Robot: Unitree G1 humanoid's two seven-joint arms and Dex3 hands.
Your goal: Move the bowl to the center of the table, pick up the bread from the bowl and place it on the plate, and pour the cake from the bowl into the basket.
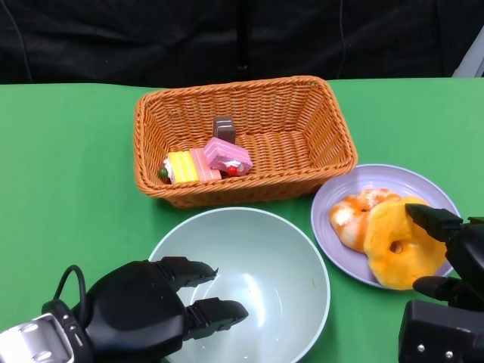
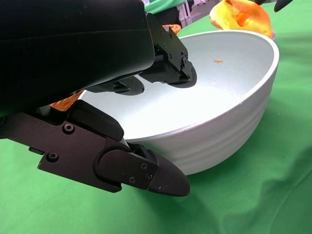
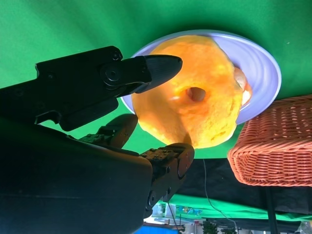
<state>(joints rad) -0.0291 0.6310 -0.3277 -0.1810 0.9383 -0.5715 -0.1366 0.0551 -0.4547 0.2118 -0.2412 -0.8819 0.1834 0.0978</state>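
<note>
The pale green bowl stands empty at the table's near middle. My left hand is at its near-left rim, fingers over the inside and thumb outside the wall, without closing on it. The wicker basket behind it holds a yellow cake, a pink cake and a brown one. On the lavender plate at right lie two breads; the yellow bread leans on the other. My right hand brackets it with spread fingers.
Green cloth covers the table. The basket's front wall stands close behind the bowl's far rim, and the plate's left rim lies close to the bowl's right side. A black backdrop runs behind the table's far edge.
</note>
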